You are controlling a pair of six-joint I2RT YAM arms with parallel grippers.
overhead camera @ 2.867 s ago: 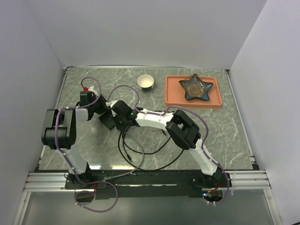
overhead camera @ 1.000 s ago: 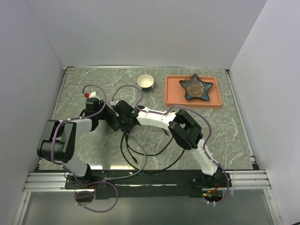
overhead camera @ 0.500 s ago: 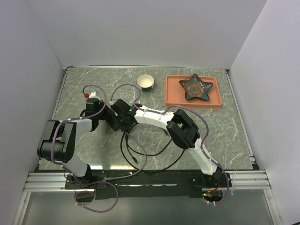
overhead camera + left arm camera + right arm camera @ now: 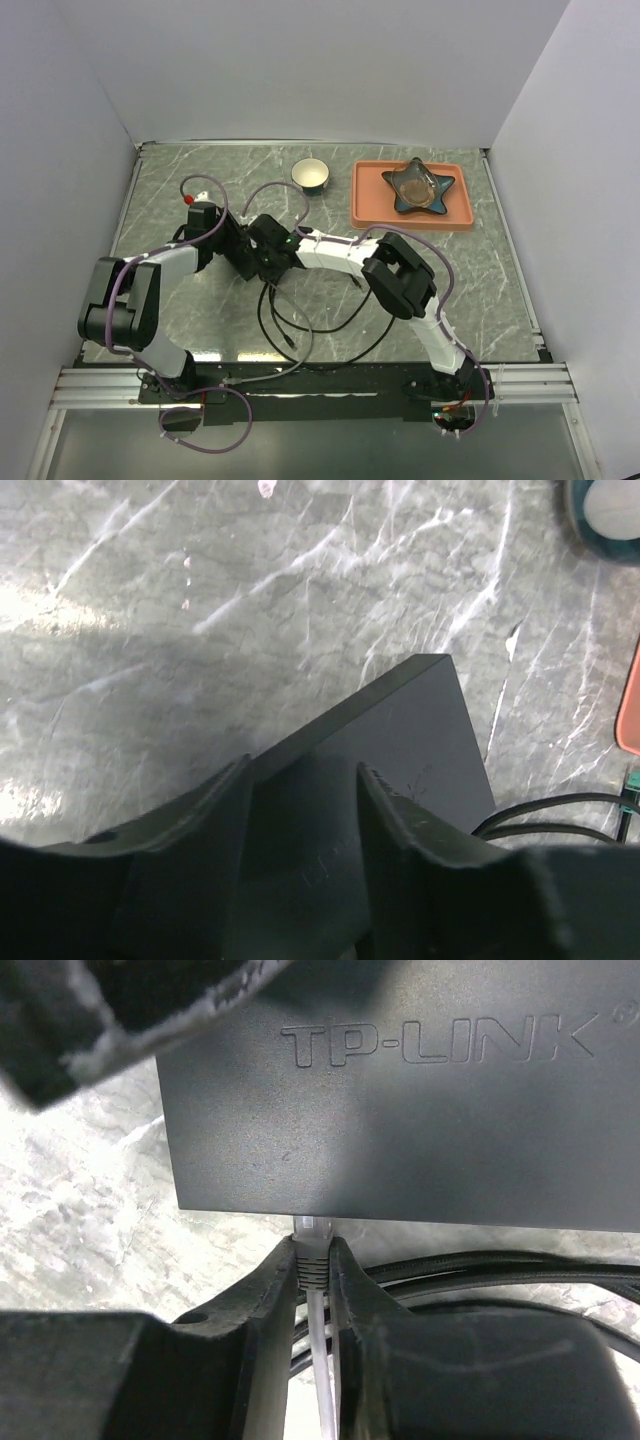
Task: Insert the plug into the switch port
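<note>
The black switch (image 4: 400, 1110) (image 4: 244, 264), marked TP-LINK, lies flat on the marble table under both wrists. My right gripper (image 4: 314, 1248) is shut on the grey plug (image 4: 313, 1265). The plug's clear tip meets the switch's near face, and its grey cable (image 4: 322, 1380) trails back between the fingers. How deep the tip sits in the port is hidden. My left gripper (image 4: 300, 780) stands open, its fingers (image 4: 205, 820) apart over the top of the switch (image 4: 400, 730). From above, the left gripper (image 4: 232, 246) and the right gripper (image 4: 264, 260) nearly touch.
Black cables (image 4: 300, 325) loop on the table in front of the switch and run under the right fingers (image 4: 480, 1270). At the back stand a white cup (image 4: 311, 174) and an orange tray (image 4: 368, 205) holding a star-shaped dish (image 4: 419, 187).
The left gripper's jaws have spread apart from the switch. Both wrists have shifted slightly, and the right gripper still pinches the plug at the switch's face.
</note>
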